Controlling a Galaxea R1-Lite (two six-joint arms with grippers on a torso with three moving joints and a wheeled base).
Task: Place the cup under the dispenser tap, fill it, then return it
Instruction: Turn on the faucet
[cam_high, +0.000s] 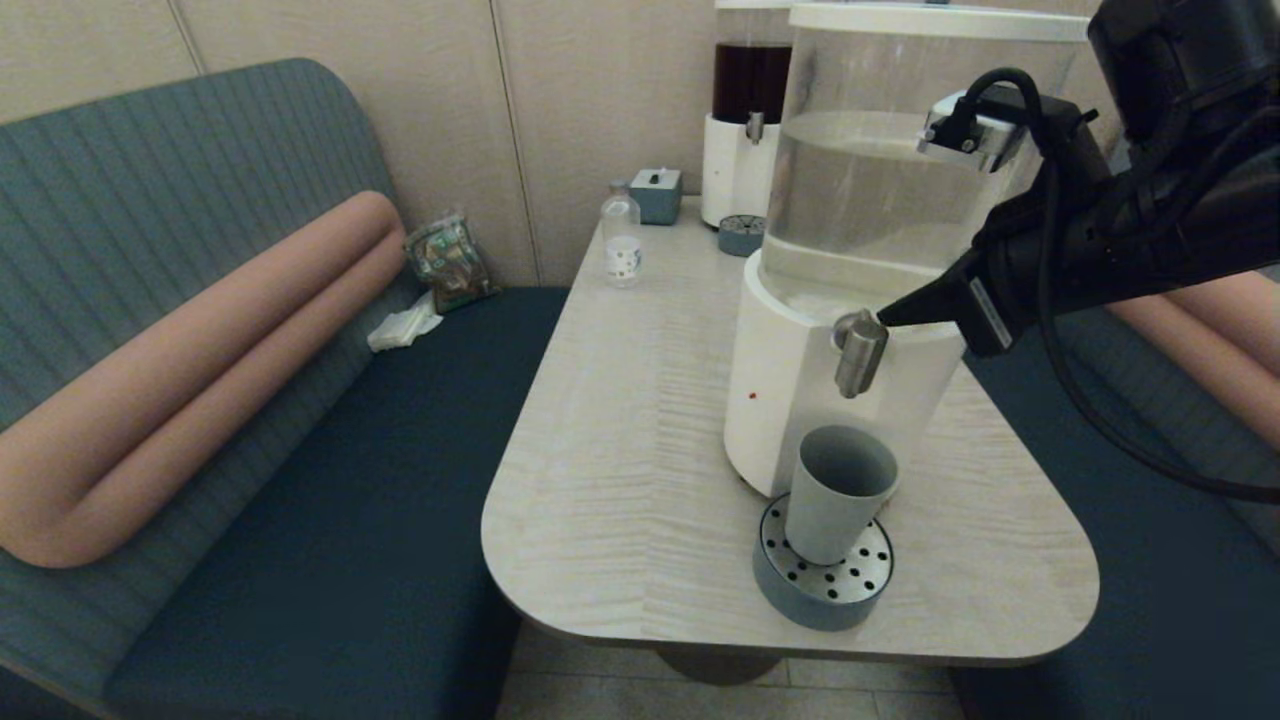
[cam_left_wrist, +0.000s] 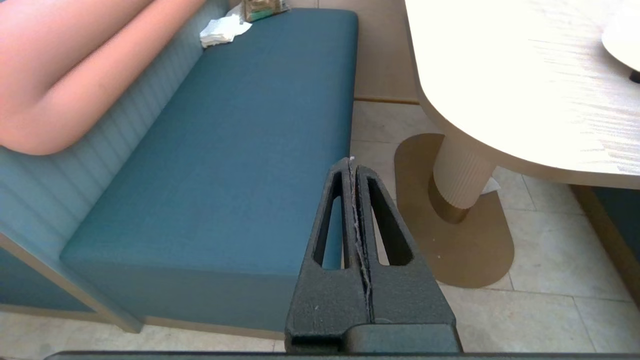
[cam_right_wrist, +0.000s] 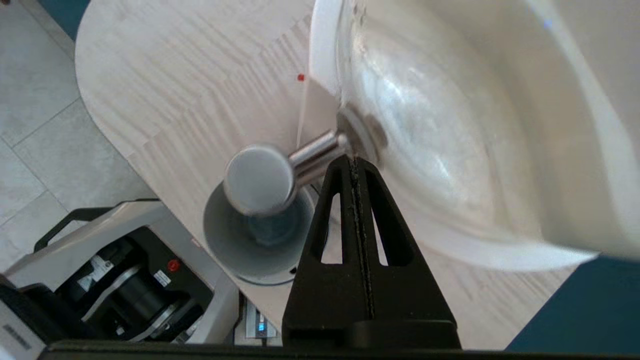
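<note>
The grey-blue cup (cam_high: 838, 492) stands upright on the round perforated drip tray (cam_high: 822, 580), directly below the brushed-steel dispenser tap (cam_high: 858, 352) of the big white-based dispenser (cam_high: 790, 400) with clear liquid. My right gripper (cam_high: 885, 318) is shut and empty, its tip right beside the tap's knob, just behind it. In the right wrist view the gripper tip (cam_right_wrist: 353, 161) sits against the tap's stem, with the knob (cam_right_wrist: 258, 179) over the cup (cam_right_wrist: 250, 245). My left gripper (cam_left_wrist: 352, 165) is shut, parked low beside the bench, away from the table.
A second dispenser (cam_high: 745, 150) with dark-red liquid stands at the table's back, with its own drip tray (cam_high: 741, 235), a small clear bottle (cam_high: 621, 235) and a grey tissue box (cam_high: 656, 193). Teal benches (cam_high: 330, 480) flank the table (cam_high: 620, 440).
</note>
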